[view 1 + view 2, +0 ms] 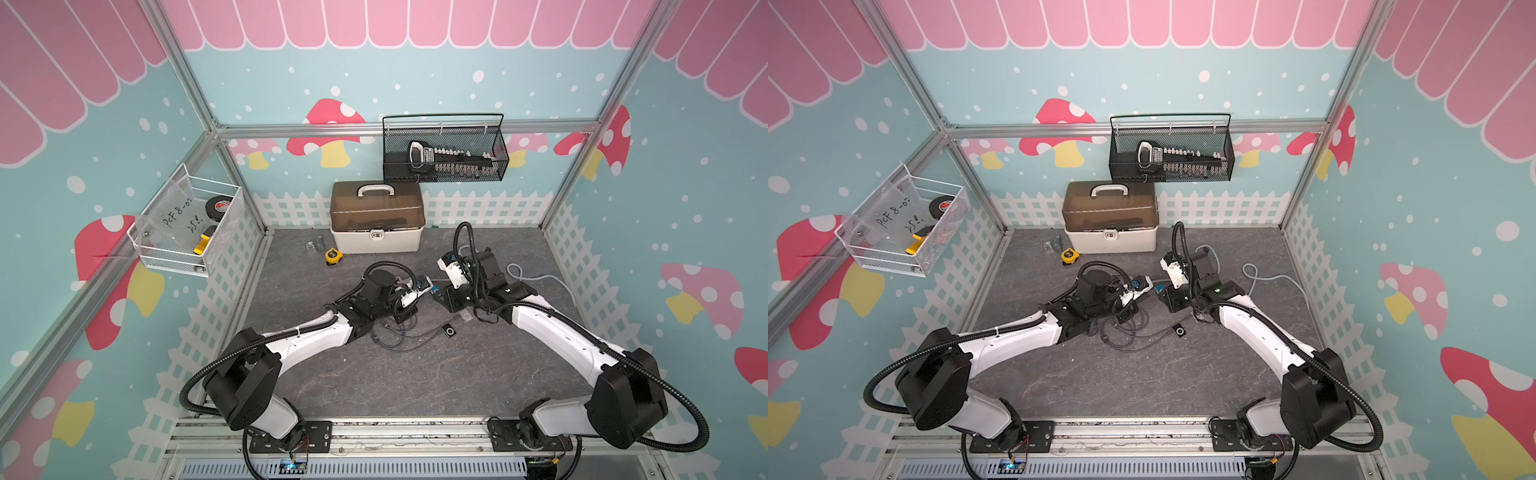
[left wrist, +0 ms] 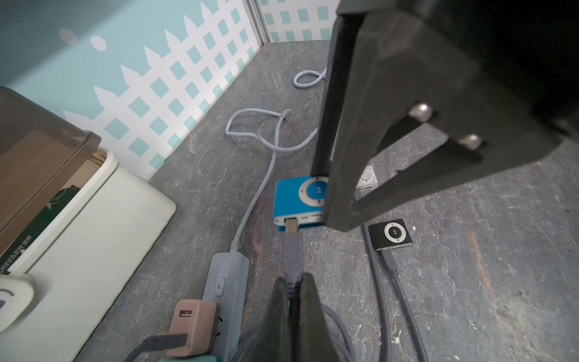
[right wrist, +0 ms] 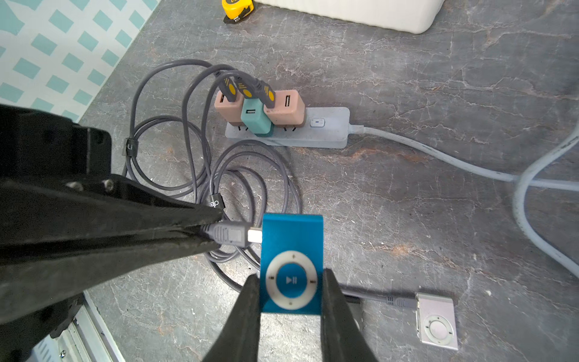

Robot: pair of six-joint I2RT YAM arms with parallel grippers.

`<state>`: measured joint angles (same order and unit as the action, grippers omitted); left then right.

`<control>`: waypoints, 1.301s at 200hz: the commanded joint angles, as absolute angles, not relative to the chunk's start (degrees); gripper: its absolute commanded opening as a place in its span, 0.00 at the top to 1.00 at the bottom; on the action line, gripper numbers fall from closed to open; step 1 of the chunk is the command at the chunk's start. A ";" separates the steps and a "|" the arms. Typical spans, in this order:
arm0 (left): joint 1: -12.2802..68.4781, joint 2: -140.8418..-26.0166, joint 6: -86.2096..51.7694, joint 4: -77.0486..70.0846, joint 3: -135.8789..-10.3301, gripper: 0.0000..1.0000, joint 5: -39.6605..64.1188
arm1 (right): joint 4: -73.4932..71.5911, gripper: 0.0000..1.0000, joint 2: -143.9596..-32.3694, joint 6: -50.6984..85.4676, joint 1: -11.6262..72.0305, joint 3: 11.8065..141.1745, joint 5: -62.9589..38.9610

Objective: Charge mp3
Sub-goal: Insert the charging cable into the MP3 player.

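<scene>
A blue mp3 with a white control ring hangs above the table, and my right gripper is shut on its two sides. My left gripper is shut on a grey cable plug. The plug's metal tip sits at the port on the mp3's edge, with bare metal showing between plug body and player. In both top views the two grippers meet tip to tip at mid table around the blue mp3.
A black mp3 and a silver mp3 lie on the table, each with a grey cable in it. A grey power strip carries pink and teal chargers beside coiled cables. A toolbox and a yellow tape measure stand behind.
</scene>
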<state>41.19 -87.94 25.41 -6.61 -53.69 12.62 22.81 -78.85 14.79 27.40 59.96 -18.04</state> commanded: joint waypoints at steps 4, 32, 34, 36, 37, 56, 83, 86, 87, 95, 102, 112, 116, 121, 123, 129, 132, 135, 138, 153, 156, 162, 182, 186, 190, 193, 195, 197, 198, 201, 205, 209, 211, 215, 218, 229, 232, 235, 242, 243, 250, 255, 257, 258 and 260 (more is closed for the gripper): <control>41.65 -88.41 24.83 -5.01 -57.39 1.00 14.53 | 22.91 0.94 -76.85 11.73 29.57 61.33 -24.85; 42.52 -89.44 25.05 -1.98 -60.49 1.00 13.18 | 23.38 0.94 -77.09 11.26 30.00 61.52 -24.13; 42.60 -89.51 25.05 -1.90 -60.58 1.00 13.12 | 23.40 0.94 -77.13 11.14 29.98 61.55 -24.20; 42.69 -89.59 25.05 -1.86 -60.81 1.00 13.10 | 23.38 0.94 -77.16 11.09 29.97 61.64 -24.24; 42.70 -89.62 25.05 -1.76 -60.81 1.00 13.10 | 23.34 0.94 -77.16 11.13 29.97 61.67 -24.29; 43.23 -90.63 24.88 -0.61 -62.58 1.00 12.75 | 23.46 0.94 -77.30 10.95 30.10 61.84 -23.65; 43.85 -91.48 24.70 0.48 -64.04 1.00 12.15 | 23.66 0.94 -77.31 10.81 30.18 62.07 -23.12; 43.92 -91.55 24.70 0.55 -64.11 1.00 12.07 | 23.58 0.94 -77.26 10.81 30.17 62.05 -23.12; 43.93 -91.61 24.65 0.54 -64.14 1.00 12.05 | 23.57 0.94 -77.26 10.85 30.20 62.05 -23.12; 44.03 -91.80 24.61 0.29 -64.21 1.00 12.04 | 23.30 0.94 -77.24 11.02 30.16 62.05 -23.41; 44.16 -91.93 24.43 -0.07 -64.07 1.00 12.05 | 22.92 0.94 -77.24 11.07 30.20 62.10 -23.85; 44.30 -92.19 24.04 -0.31 -64.24 1.00 11.87 | 22.65 0.94 -77.34 11.40 30.22 62.06 -24.02; 44.37 -92.35 23.92 -0.27 -64.40 1.00 11.80 | 22.59 0.94 -77.29 11.55 30.22 62.18 -24.01; 44.45 -92.48 23.69 -0.18 -64.69 1.00 11.78 | 22.63 0.94 -77.31 11.53 30.16 62.17 -23.95; 44.47 -92.53 23.61 -0.11 -64.75 1.00 11.67 | 22.60 0.94 -77.34 11.56 30.22 62.08 -23.90; 44.55 -92.74 23.32 0.04 -65.09 1.00 11.52 | 22.61 0.94 -77.25 11.51 30.19 62.07 -23.75; 44.56 -92.91 23.35 0.15 -65.34 1.00 11.52 | 22.55 0.94 -77.21 11.56 30.21 62.08 -23.72; 44.63 -93.03 23.36 0.25 -65.45 1.00 11.51 | 22.58 0.94 -77.17 11.45 30.22 62.08 -23.73; 44.65 -93.07 23.36 0.29 -65.58 1.00 11.51 | 22.59 0.94 -77.06 11.43 30.19 62.06 -23.66; 44.81 -93.68 19.95 0.29 -66.17 1.00 11.51 | 22.12 0.94 -76.45 11.27 30.23 61.64 -23.71; 44.82 -93.77 19.69 0.26 -66.28 1.00 11.51 | 22.02 0.94 -76.33 11.26 30.22 61.53 -23.65; 44.90 -93.84 19.02 -0.01 -66.43 1.00 11.32 | 21.70 0.94 -76.08 11.33 30.21 61.31 -23.43; 45.00 -94.04 16.72 -1.31 -66.09 1.00 11.03 | 20.74 0.94 -75.09 11.58 30.15 60.24 -22.82; 44.99 -93.98 16.28 -1.89 -65.76 1.00 11.00 | 20.36 0.94 -74.93 11.70 30.17 59.98 -22.70; 45.00 -93.96 15.95 -2.31 -65.47 1.00 10.99 | 20.11 0.94 -74.79 11.78 30.19 59.77 -22.66; 45.07 -93.85 15.72 -2.67 -65.21 1.00 11.02 | 20.05 0.94 -74.78 11.78 30.22 59.69 -22.53; 45.08 -93.86 15.66 -2.93 -65.08 1.00 11.10 | 20.04 0.94 -74.77 11.78 30.23 59.68 -22.51; 45.15 -93.82 15.65 -3.17 -64.90 1.00 11.15 | 19.97 0.94 -74.79 11.84 30.17 59.74 -22.50; 45.16 -93.76 15.65 -3.34 -64.79 1.00 11.15 | 19.92 0.94 -74.79 11.85 30.16 59.71 -22.50; 45.24 -93.73 15.69 -3.70 -64.45 1.00 11.16 | 19.87 0.94 -74.77 11.95 30.19 59.74 -22.59; 45.41 -93.73 15.73 -4.09 -64.00 1.00 11.16 | 19.72 0.94 -74.86 12.06 30.21 59.70 -22.77; 45.56 -93.69 15.88 -4.55 -63.56 1.00 11.02 | 19.70 0.94 -74.96 12.12 30.23 59.83 -22.92; 45.60 -93.65 16.01 -4.72 -63.37 1.00 10.93 | 19.69 0.94 -75.03 12.24 30.21 59.80 -22.98; 45.74 -93.56 16.39 -4.95 -63.03 1.00 10.89 | 19.70 0.94 -75.10 12.45 30.23 59.89 -23.07; 45.83 -93.52 16.72 -5.19 -62.76 1.00 10.84 | 19.67 0.94 -75.14 12.54 30.18 59.90 -23.18; 46.21 -93.20 17.75 -6.16 -61.80 1.00 10.56 | 19.57 0.94 -75.25 12.91 30.18 59.81 -23.62; 46.23 -93.17 18.02 -6.37 -61.52 1.00 10.47 | 19.54 0.94 -75.26 12.99 30.21 59.85 -23.66; 46.30 -93.09 18.33 -6.61 -61.31 1.00 10.46 | 19.53 0.94 -75.27 13.05 30.20 59.82 -23.77; 46.38 -92.99 19.07 -6.71 -60.97 1.00 10.54 | 19.66 0.94 -75.32 13.42 30.16 59.85 -23.69; 46.40 -92.99 19.20 -6.70 -60.94 1.00 10.55 | 19.68 0.94 -75.32 13.48 30.15 59.90 -23.71; 46.49 -92.99 19.88 -6.34 -60.88 1.00 10.41 | 20.07 0.94 -75.41 13.45 30.15 60.05 -23.77; 46.57 -92.97 20.42 -5.97 -60.83 1.00 10.29 | 20.14 0.94 -75.37 13.52 30.16 60.04 -23.88; 46.58 -92.98 20.59 -5.80 -60.84 1.00 10.24 | 20.15 0.94 -75.31 13.60 30.17 60.07 -23.99; 46.58 -92.99 20.67 -5.76 -60.83 1.00 10.26 | 20.18 0.94 -75.32 13.61 30.16 60.05 -23.99; 46.58 -92.99 20.94 -5.68 -60.78 1.00 10.28 | 20.18 0.94 -75.23 13.62 30.15 60.10 -23.99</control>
